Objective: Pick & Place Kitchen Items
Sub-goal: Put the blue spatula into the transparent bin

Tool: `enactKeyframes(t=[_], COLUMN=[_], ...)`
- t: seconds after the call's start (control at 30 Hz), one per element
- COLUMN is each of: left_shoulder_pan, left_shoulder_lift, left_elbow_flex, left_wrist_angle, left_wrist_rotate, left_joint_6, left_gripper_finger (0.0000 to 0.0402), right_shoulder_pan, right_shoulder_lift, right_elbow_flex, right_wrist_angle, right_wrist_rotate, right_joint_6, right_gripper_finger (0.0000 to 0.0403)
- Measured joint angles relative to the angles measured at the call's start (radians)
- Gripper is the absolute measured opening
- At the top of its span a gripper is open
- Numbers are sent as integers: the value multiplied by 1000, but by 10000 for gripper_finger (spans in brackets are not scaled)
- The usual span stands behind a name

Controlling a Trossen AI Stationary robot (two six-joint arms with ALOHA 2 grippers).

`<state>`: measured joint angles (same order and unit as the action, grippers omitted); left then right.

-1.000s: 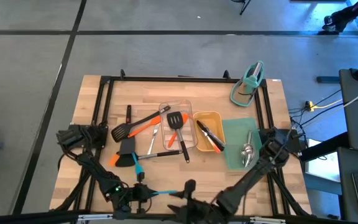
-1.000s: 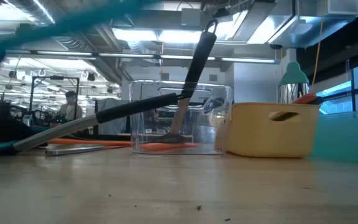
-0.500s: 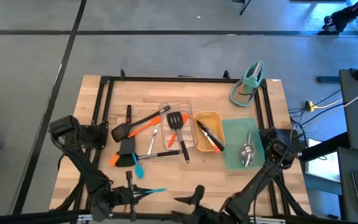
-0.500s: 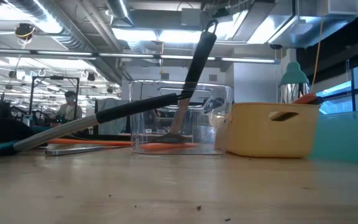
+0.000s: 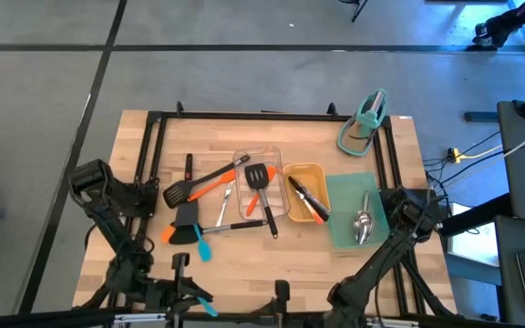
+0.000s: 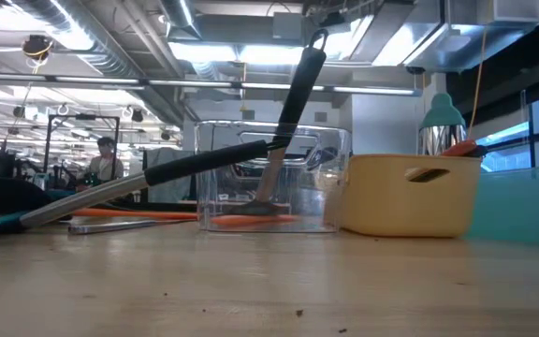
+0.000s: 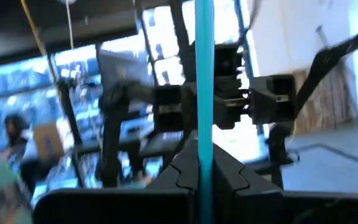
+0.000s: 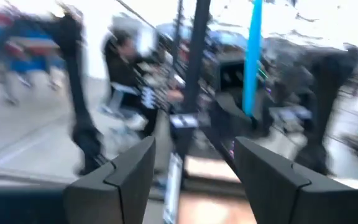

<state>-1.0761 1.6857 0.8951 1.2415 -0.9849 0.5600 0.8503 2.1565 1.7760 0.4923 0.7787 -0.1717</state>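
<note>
Fingers (image 7: 202, 177) of the left arm pinch a blue spatula (image 7: 203, 74).

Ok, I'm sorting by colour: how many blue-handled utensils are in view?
2. One blue utensil is clamped in the left pincer near the table's front edge; the second blue utensil lies beside the black-headed spatula. Others may be hidden.

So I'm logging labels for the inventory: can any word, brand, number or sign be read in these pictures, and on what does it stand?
None can be read.
The utensils, clear tray, yellow tray and teal stand show no print.
The room behind the table in the low view: any signs there are too small to read.
Both wrist views: too blurred to read anything.
</note>
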Motion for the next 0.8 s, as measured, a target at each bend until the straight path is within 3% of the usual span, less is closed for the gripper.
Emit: enactKeyframes(t=[0.17,0.27,0.37,0.57,0.8], left_shoulder_pan=[45,67,87,150,175], left_shoulder_lift=[-44,-57,-46,-41,-41], left_elbow_flex=[0,1,2,1,1], left_wrist_angle=[31,32,-17,-79,-131], left_wrist_rotate=[173,255,264,315,324], left_joint_6=[37,3,-32,-157,-228], left_gripper_finger=[6,6,6,6,6], right_shoulder_pan=[-53,-76,-89,-105,-132], right_shoulder_lift=[-45,-46,-46,-46,-46], right_elbow_flex=[1,1,1,0,0], right_wrist_angle=[57,57,32,38,67], right_wrist_rotate=[-227,-296,-300,-198,-203], right_joint_6=[26,26,16,-135,-165], right_gripper_finger=[220,220,220,220,220])
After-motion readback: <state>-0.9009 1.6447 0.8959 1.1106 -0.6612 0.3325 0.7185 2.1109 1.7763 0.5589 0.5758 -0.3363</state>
